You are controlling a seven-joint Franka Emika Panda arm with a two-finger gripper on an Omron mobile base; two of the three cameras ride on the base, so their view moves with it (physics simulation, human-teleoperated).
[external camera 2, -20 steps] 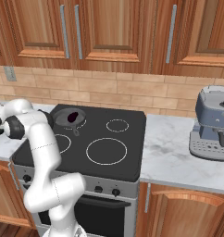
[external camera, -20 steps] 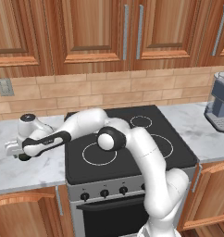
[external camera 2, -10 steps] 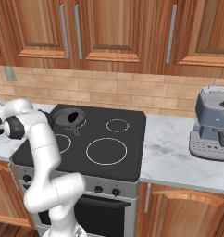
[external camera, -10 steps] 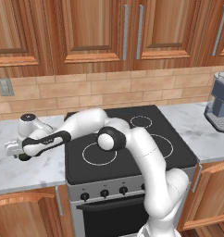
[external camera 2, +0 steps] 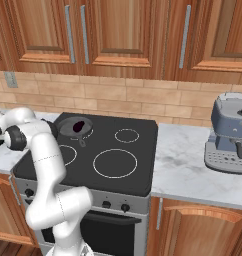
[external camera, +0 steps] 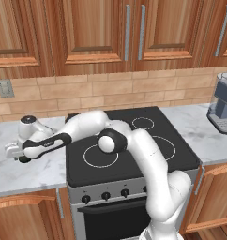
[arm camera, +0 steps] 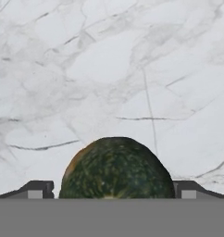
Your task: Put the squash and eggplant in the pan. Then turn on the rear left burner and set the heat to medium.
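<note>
In the hand view the squash [arm camera: 116, 166], a round dark green ball with an orange patch, lies on the pale marble counter. My gripper [arm camera: 113, 192] is open, and a dark fingertip [arm camera: 39, 190] stands on each side of the squash. In the left base view the gripper [external camera: 13, 152] hangs low over the counter left of the stove. The pan [external camera 2: 68, 129] sits at the cooktop's rear left, its handle pointing forward. The dark eggplant [external camera 2: 79, 125] lies inside it. The rear left burner is covered by the pan.
The black cooktop [external camera 2: 138, 150] shows white rings, a small one [external camera 2: 127, 135] at rear right and a large one [external camera 2: 115, 163] in front. Knobs [external camera 2: 115, 205] line the stove front. A coffee machine [external camera 2: 230, 132] stands on the right counter. A wall outlet [external camera: 4, 87] is at the left.
</note>
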